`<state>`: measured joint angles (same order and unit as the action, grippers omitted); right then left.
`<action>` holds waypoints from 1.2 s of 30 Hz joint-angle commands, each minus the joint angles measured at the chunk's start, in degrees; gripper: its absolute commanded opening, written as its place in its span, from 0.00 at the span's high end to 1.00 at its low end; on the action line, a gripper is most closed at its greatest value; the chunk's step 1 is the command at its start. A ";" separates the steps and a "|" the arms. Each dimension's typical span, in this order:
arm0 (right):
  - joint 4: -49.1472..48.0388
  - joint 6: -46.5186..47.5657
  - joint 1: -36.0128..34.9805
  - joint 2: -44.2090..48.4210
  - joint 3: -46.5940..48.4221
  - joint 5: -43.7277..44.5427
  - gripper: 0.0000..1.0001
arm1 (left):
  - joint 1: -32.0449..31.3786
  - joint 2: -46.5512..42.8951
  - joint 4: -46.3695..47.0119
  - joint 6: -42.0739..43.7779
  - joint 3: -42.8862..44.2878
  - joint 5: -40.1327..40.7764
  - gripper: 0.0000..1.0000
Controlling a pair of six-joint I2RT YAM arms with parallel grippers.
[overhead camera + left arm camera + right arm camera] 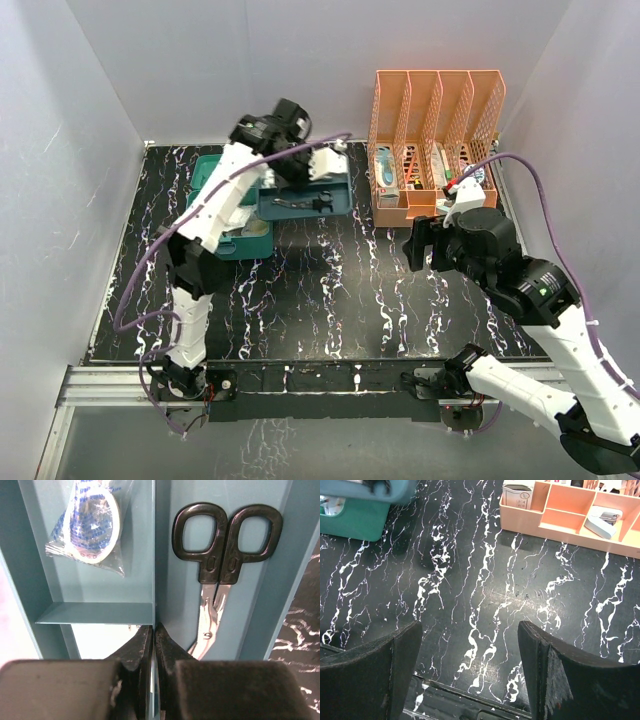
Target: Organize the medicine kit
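Left gripper [153, 630] is clamped shut on a divider wall of the tray [335, 200]. The tray hangs over the right edge of the open kit [207, 170] at the rear left of the desk [330, 290], with its long axis running left–right and the kit just left of and beneath it, so the left arm is much the nearer. Right gripper [469, 630] has its jaws apart and empty over bare desk, well right of the kit and near the rack [435, 140]. Tray holds scissors [220, 575] in one compartment and a bagged tape roll [90, 522] in the next; kit contents are mostly hidden by the arm, and the rack holds small boxes.
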<state>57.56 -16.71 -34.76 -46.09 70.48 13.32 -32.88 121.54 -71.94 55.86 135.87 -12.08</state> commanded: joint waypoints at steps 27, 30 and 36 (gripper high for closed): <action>-3.30 -3.18 -0.22 -3.61 0.64 0.03 0.31 | 30.51 -15.76 -2.82 30.04 -28.74 -12.23 1.00; -3.44 -3.32 -0.15 -3.83 0.31 -0.28 0.31 | 30.46 -14.08 -1.89 29.75 -28.24 -12.25 1.00; -4.10 -3.68 -0.20 -4.00 -0.57 -0.57 0.32 | 30.49 -10.53 -2.51 29.70 -24.17 -11.83 1.00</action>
<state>56.42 -19.70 -34.76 -50.35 69.41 12.45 -2.39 110.52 -73.69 83.70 108.01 -21.89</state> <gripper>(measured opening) 0.686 0.017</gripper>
